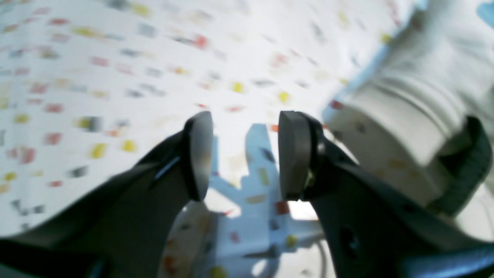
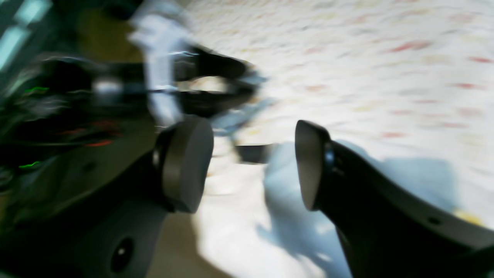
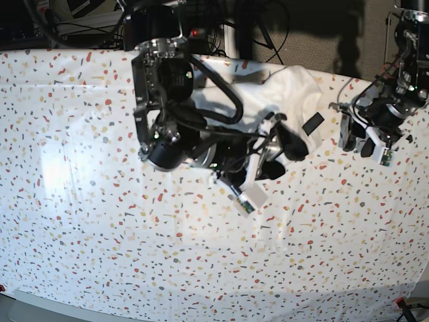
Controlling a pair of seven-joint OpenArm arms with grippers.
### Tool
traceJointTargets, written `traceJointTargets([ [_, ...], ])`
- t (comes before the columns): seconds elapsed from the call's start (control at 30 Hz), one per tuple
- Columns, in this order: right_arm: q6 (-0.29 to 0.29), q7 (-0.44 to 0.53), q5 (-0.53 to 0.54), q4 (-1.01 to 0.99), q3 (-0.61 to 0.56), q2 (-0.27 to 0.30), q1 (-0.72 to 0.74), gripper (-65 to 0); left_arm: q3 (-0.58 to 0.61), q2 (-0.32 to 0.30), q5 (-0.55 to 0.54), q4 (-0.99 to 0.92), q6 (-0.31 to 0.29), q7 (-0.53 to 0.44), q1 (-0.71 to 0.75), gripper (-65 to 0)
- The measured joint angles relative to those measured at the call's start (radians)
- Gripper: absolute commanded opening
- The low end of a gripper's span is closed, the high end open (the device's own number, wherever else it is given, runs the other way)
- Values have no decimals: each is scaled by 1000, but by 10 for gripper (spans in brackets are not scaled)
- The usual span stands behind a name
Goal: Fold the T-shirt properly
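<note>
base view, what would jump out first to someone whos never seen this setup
The bulky black right arm reaches across the middle of the speckled table covering, its right gripper open just in front of the crumpled white T-shirt heaped near the far edge. At the right side, the left gripper hangs open above the covering, holding nothing.

A lab: speckled table covering (image 3: 100, 221), cables (image 3: 80, 23) behind the table.

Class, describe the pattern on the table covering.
The table covering is white with small red, yellow and grey flecks, seen best in the base view.
</note>
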Motion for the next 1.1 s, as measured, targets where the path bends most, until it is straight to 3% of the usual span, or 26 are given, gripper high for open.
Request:
traceJointTargets([
  [0.1,0,45,-50,0,37,17,6,-458,-23,-44,-163,13,11,44,3,-391],
  [0.17,1,60,-101,0,53,51,6,-566,-23,-50,-254,29,-62,96,2,-425],
  [0.23,0,79,-154,0,71,92,3,-650,-21,-34,-346,50,-124,108,23,-504],
  [0.33,0,131,-220,-23,87,152,5,-650,-18,16,-423,104,-138,114,94,-650],
  [0.5,0,187,-277,-151,82,188,6,-650,-22,89,-436,243,-139,148,190,-650],
  [0.67,0,303,-390,-264,83,188,16,-650,-21,177,-431,318,-143,160,287,-650],
  [0.77,0,339,-395,-301,83,188,17,-650,6,226,-296,291,-143,142,314,-650],
  [0.9,0,338,-418,-316,83,188,15,-650,114,252,-124,162,-144,-45,311,-650],
  [0.97,0,336,-439,-316,83,189,5,-650,170,252,-71,90,-141,-82,277,-650],
  [1.1,-26,392,-461,-316,114,196,-45,-650,225,255,-47,-31,-35,-106,165,-650],
])
